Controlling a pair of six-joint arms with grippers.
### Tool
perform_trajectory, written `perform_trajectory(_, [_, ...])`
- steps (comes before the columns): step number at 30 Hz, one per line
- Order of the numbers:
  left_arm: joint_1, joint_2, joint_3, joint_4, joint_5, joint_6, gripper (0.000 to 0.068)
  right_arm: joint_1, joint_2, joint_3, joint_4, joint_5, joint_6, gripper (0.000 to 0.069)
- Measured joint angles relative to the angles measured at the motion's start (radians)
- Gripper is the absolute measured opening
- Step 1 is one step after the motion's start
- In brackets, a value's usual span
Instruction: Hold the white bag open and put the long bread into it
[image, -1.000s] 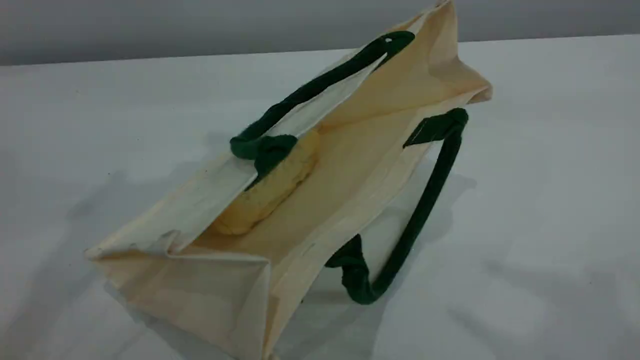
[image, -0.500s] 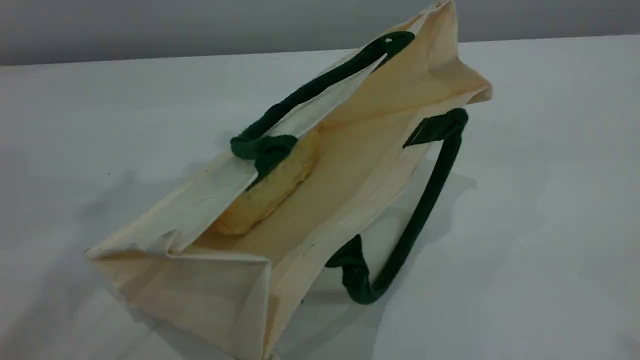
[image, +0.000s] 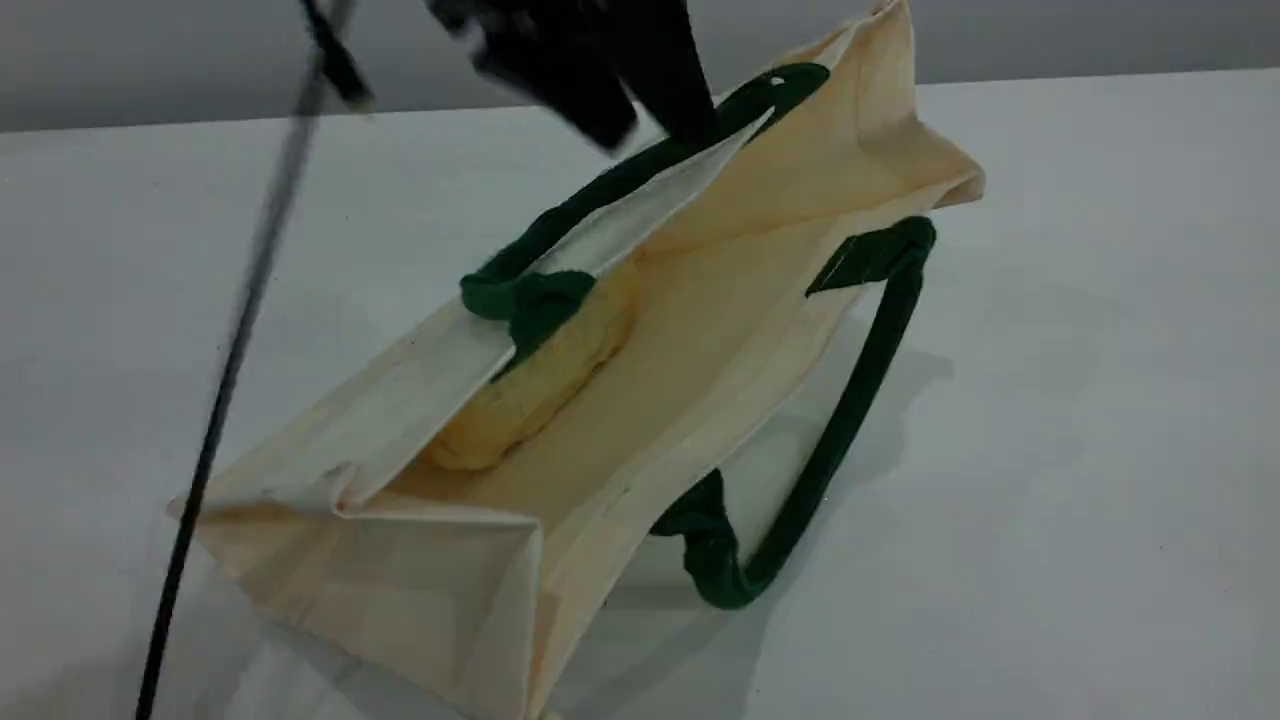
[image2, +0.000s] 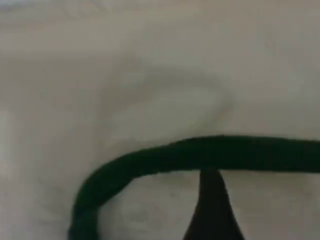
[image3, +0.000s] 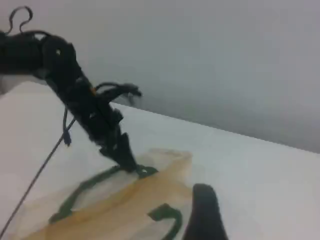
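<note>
Your left gripper (image: 650, 120) comes in blurred from the top edge, its tip at the far green handle (image: 600, 195); its jaws stand wide with nothing in them. The white bag (image: 700, 330) runs near-left to far-right. Inside, the long bread (image: 540, 385) lies along that axis, its far end showing past the handle knot. No lettering shows. Your right gripper (image3: 202, 215) hangs open and empty.
</note>
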Motion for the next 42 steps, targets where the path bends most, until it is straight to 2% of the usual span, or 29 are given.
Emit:
perform_trajectory(10, [-0.131,0.142,0.000,-0.001,-0.100,0.001,0.0452,0.000,0.001,0.000,-0.008,-0.002,-0.001,0.0470])
perform_trajectory(14, [-0.119,0.141,-0.017,0.007,-0.094,-0.003,0.0452,0.000,0.001,0.001,-0.015,-0.004,0.003,0.0470])
perform_trajectory(17, [-0.103,0.114,-0.053,0.015,-0.047,-0.004,0.0452,0.000,0.001,0.002,-0.037,0.000,0.005,0.0470])
perform_trajectory(25, [-0.106,-0.010,-0.123,0.032,0.070,-0.008,0.0452,0.000,0.001,0.002,-0.067,0.081,0.030,0.0470])
perform_trajectory(29, [-0.106,-0.090,-0.122,0.083,0.155,-0.010,0.0452,0.000,0.000,0.002,-0.096,0.109,0.033,0.0469])
perform_trajectory(34, [-0.106,-0.202,-0.122,0.105,0.271,-0.085,0.0452,0.001,-0.054,0.004,-0.103,0.109,0.050,0.0452])
perform_trajectory(42, [-0.106,-0.359,-0.120,0.105,0.271,-0.188,0.0452,0.001,-0.167,0.026,-0.095,0.107,0.050,0.0449])
